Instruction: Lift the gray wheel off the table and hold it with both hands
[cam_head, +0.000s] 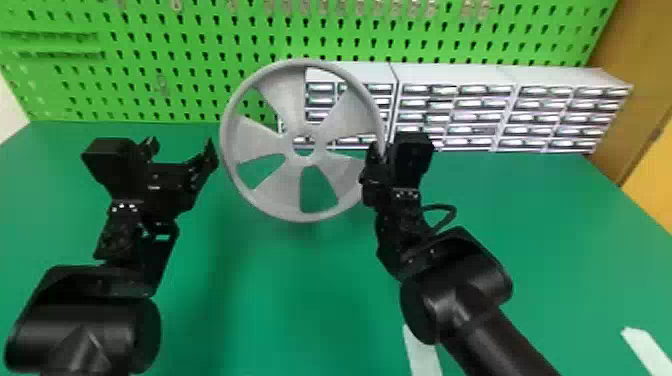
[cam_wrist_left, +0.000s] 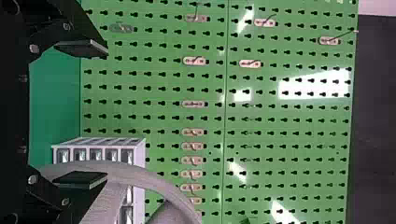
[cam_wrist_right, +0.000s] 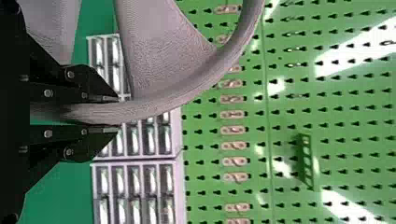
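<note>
The gray wheel (cam_head: 285, 187) is held up over the green table, its spoked face toward the head camera. On its right rim my right gripper (cam_head: 382, 160) is shut; in the right wrist view the rim (cam_wrist_right: 154, 107) runs between the two fingers of the right gripper (cam_wrist_right: 112, 112). My left gripper (cam_head: 182, 147) stands open just left of the wheel, its fingers spread and apart from the rim. In the left wrist view the left gripper (cam_wrist_left: 84, 114) has nothing between its fingers, and the wheel's rim (cam_wrist_left: 144, 179) passes beyond one finger.
Gray drawer cabinets (cam_head: 455, 77) stand along the table's back right, behind the wheel. A green pegboard (cam_head: 190, 100) rises behind the table (cam_head: 300, 300). White strips (cam_head: 422, 352) lie near the table's front right.
</note>
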